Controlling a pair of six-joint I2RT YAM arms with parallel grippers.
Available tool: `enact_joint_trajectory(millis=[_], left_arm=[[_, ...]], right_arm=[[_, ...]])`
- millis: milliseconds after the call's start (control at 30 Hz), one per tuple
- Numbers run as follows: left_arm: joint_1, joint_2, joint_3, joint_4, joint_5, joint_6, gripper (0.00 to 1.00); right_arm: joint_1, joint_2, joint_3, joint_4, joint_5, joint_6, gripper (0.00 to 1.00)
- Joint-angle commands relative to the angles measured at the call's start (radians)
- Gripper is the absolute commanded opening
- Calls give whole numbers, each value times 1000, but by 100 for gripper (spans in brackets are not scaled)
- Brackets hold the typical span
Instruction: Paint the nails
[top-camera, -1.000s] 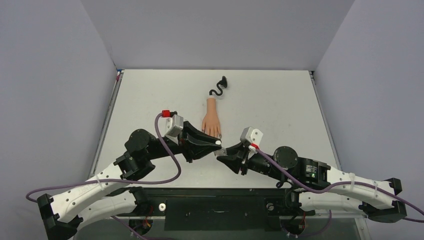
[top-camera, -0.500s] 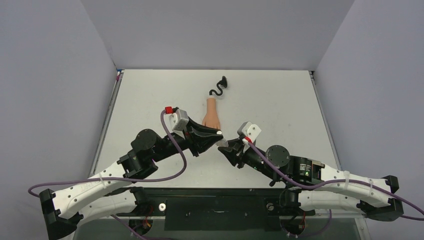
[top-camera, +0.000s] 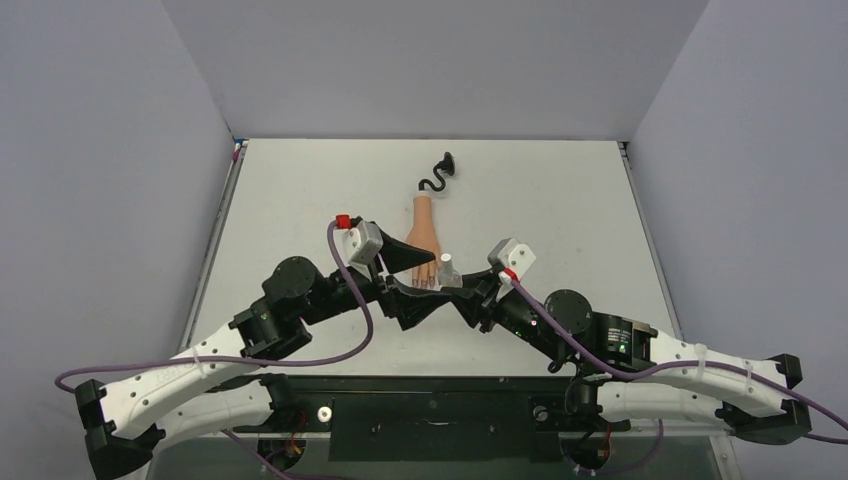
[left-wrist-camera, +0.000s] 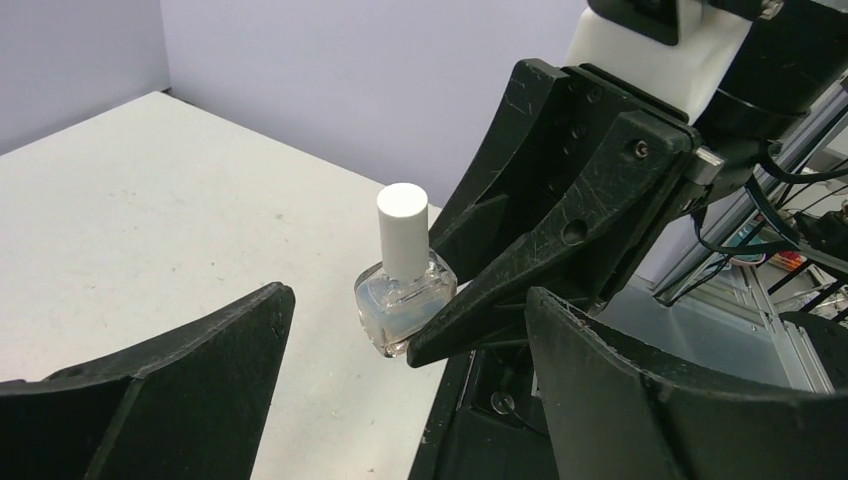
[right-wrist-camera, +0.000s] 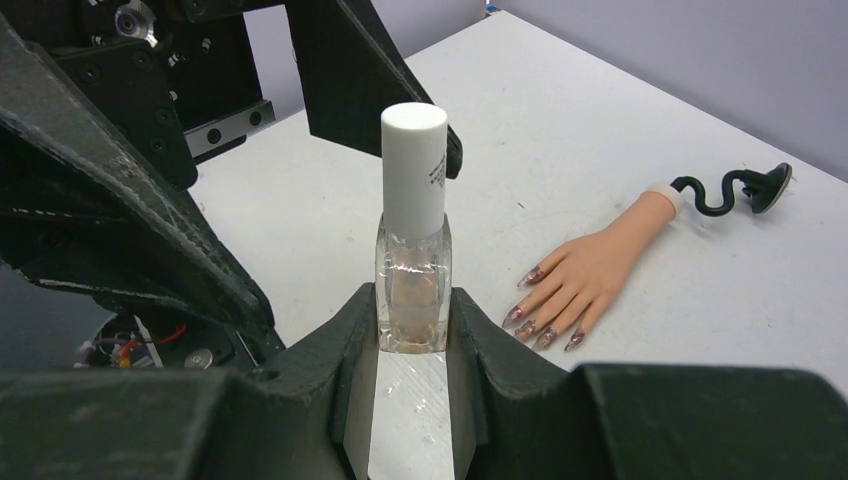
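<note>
A small clear polish bottle (right-wrist-camera: 413, 290) with a white cap (right-wrist-camera: 414, 170) stands upright in my right gripper (right-wrist-camera: 413, 312), which is shut on its glass body. My left gripper (left-wrist-camera: 407, 300) is open, and its wide-spread fingers (left-wrist-camera: 190, 370) flank the bottle (left-wrist-camera: 405, 300) without touching it. The peach mannequin hand (right-wrist-camera: 600, 262) lies flat on the table just beyond the bottle. Its dark purplish nails (right-wrist-camera: 545, 326) point towards my grippers. A curly black stem (right-wrist-camera: 728, 190) runs from its wrist. From above, the left gripper (top-camera: 440, 283) covers part of the hand's (top-camera: 423, 238) fingers.
The white table (top-camera: 560, 210) stretches behind and to both sides of the hand, closed in by grey walls. Both arms meet near the table's middle front, with the black base rail (top-camera: 430, 405) along the near edge.
My left gripper has gone from shut at the bottle's cap to wide open. Both grippers and the bottle have shifted a little farther back, towards the mannequin hand.
</note>
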Motion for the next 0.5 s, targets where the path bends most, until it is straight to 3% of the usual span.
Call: enact_joint_trajectory(millis=[0,233,467], left_arm=[[-4,-35,74,-36,20,29,87],[1,-67,103,-122,74,83,89],[35,-113,118,-162,343,130,88]], right_arm=[[-7,-32,30,40,9,21,0],[-5,-53,18,1,-51,30,0],[-6,-91,4,9,-223,28,0]])
